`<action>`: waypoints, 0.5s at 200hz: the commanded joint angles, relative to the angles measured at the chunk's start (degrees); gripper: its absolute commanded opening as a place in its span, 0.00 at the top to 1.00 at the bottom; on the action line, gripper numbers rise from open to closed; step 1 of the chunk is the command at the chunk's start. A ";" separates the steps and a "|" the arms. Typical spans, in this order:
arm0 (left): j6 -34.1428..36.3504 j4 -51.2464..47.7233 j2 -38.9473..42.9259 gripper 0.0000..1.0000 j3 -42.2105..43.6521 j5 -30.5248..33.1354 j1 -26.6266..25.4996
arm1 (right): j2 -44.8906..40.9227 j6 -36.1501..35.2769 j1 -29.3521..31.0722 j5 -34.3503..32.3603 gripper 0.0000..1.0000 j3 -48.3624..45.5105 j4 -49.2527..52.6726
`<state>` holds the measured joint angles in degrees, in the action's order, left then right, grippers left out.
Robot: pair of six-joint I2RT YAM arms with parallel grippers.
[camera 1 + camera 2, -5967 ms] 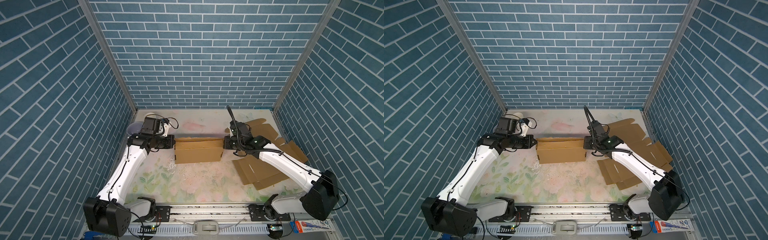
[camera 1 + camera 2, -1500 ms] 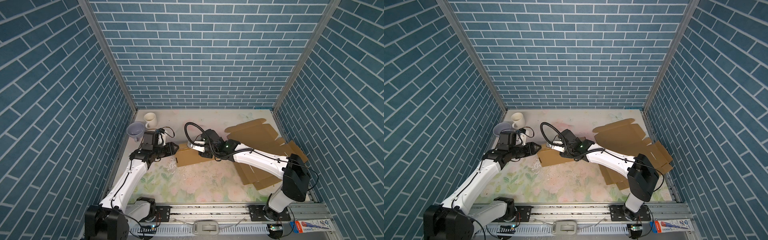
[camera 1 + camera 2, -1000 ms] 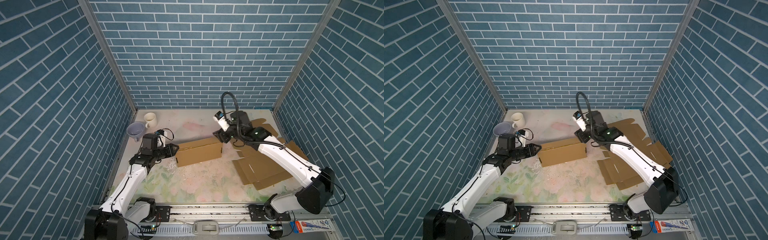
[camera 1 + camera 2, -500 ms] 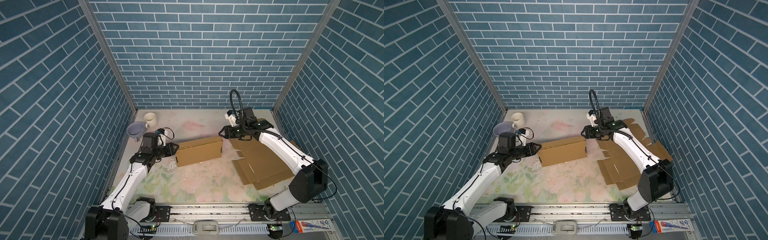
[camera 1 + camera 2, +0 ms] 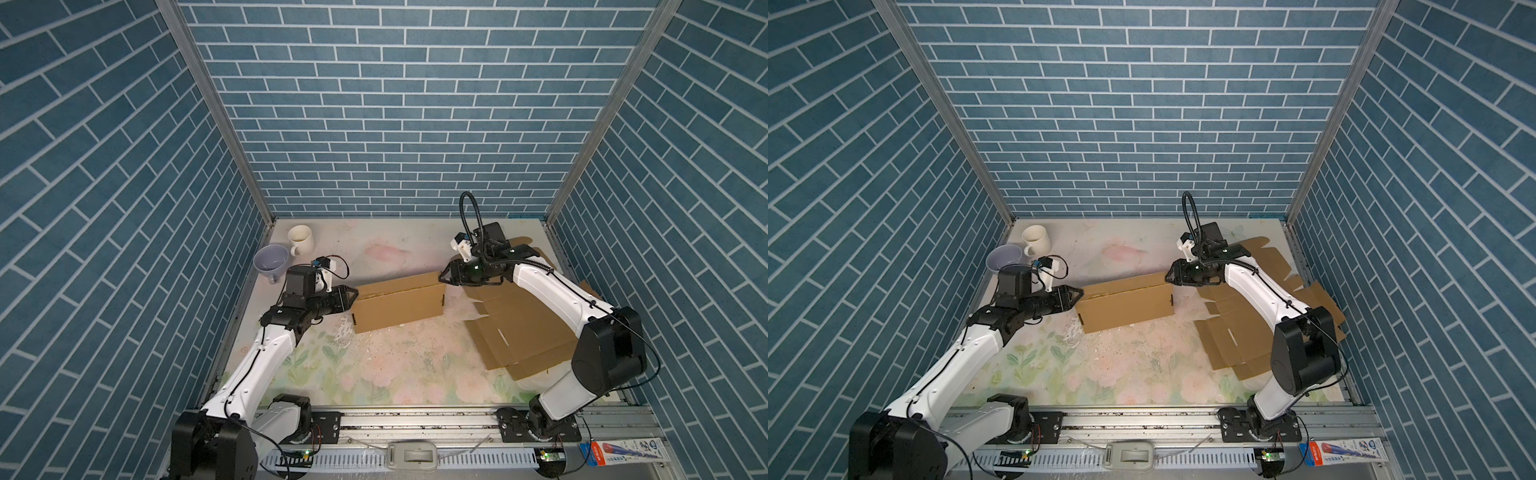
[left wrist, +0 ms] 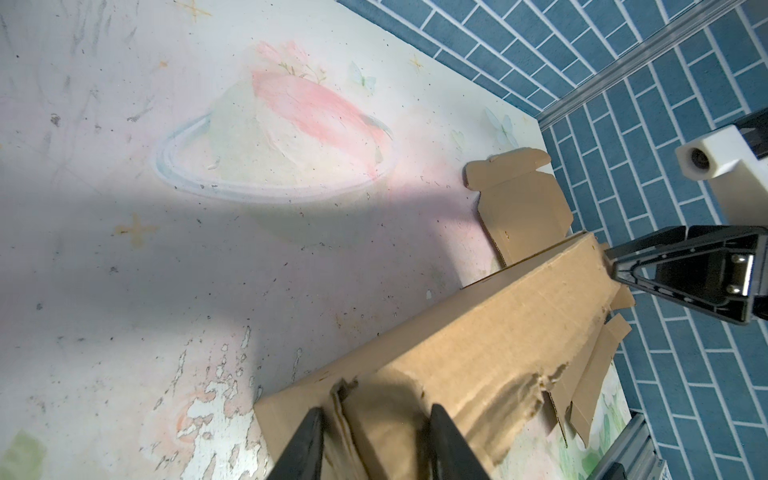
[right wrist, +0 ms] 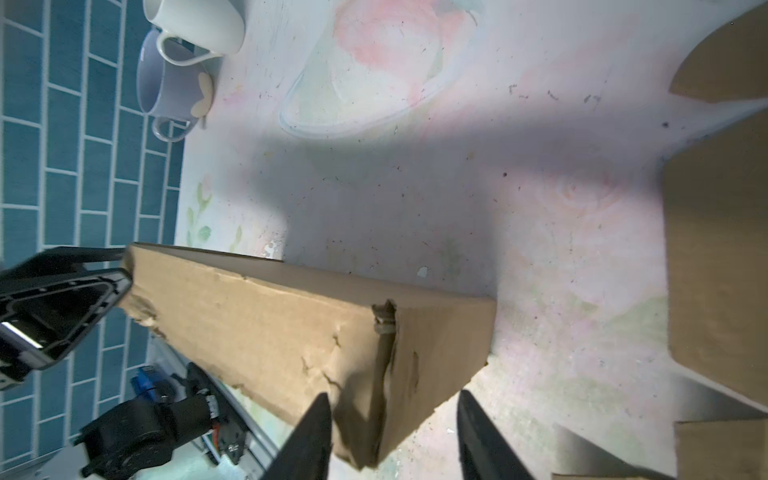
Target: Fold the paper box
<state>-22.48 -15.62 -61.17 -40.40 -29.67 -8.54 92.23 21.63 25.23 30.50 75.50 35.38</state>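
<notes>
The paper box (image 5: 399,301) (image 5: 1125,305) is a brown cardboard box, folded up, lying lengthwise in the middle of the table. My left gripper (image 5: 351,297) (image 5: 1077,295) holds its left end. In the left wrist view the gripper (image 6: 376,415) is shut on the end flap of the box (image 6: 478,332). My right gripper (image 5: 444,276) (image 5: 1169,276) is at the box's far right corner. In the right wrist view it (image 7: 392,399) stands open around the corner of the box (image 7: 270,316), one finger touching and the other apart.
Flat cardboard sheets (image 5: 523,328) (image 5: 1237,332) lie on the right under the right arm. A white mug (image 5: 300,240) and a purple cup (image 5: 271,259) stand at the back left by the wall. Tiled walls close in three sides, and a rail (image 5: 415,419) runs along the front.
The box, partly hidden under the right arm earlier, now lies in full view and slightly turned. The right gripper drew back to the box's far right corner. The left gripper stayed on the left end.
</notes>
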 commanded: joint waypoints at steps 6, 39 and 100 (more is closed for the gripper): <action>-1.96 -2.55 -1.96 0.58 1.83 -0.21 -0.17 | 1.17 4.67 -0.96 9.31 0.43 -1.47 -3.73; -7.20 4.69 -4.22 0.60 1.27 -0.86 -0.33 | 3.88 10.62 -0.97 17.16 0.51 0.15 -11.10; -4.70 6.25 -15.51 0.59 -14.53 -0.81 -2.89 | 5.89 14.06 -1.99 17.78 0.56 10.61 -15.24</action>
<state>-29.08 -10.24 -74.11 -49.28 -26.15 -8.95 97.38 32.82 22.13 42.22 79.35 25.71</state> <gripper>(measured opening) 0.404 0.440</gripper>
